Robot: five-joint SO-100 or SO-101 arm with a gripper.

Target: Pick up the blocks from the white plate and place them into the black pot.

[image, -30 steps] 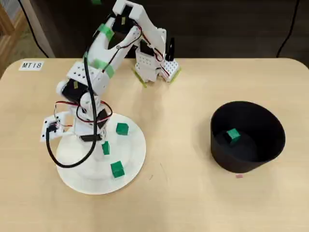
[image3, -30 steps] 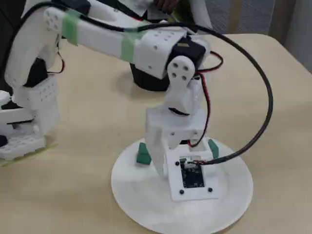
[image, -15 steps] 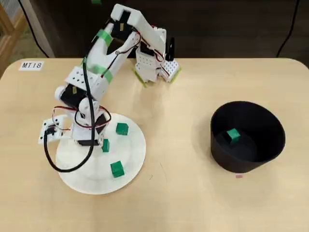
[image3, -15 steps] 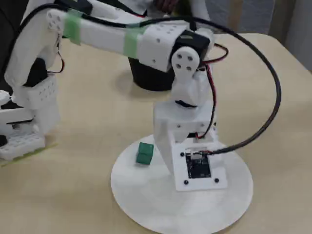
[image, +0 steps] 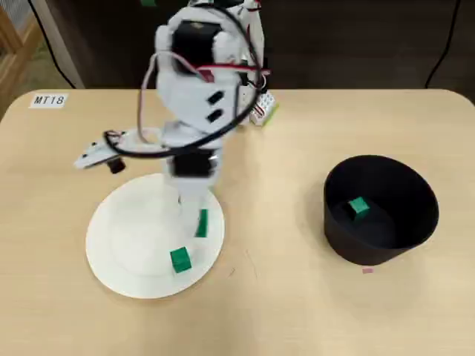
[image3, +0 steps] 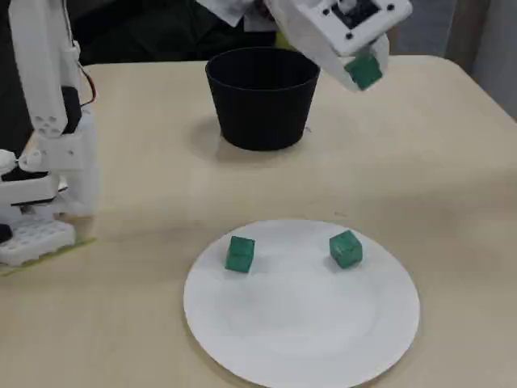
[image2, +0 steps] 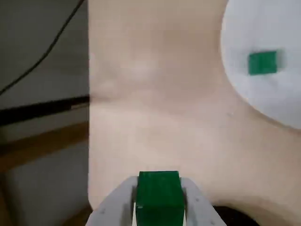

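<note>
Fingers (image2: 190, 197) clamped on a block's (image2: 159, 195) opposite flat sides, lifted off the plate (image3: 299, 339); looks light, rigid, smooth, so a centred side pinch should hold.

1. We see even, soft indoor light, seemingly from overhead, with no hard glare on the surface (image3: 452, 162).
2. The black pot (image3: 262, 97) throws a faint shadow in the fixed view.
3. Our wrist view is blurred; the white plate (image2: 277, 94) looks washed out.
</note>
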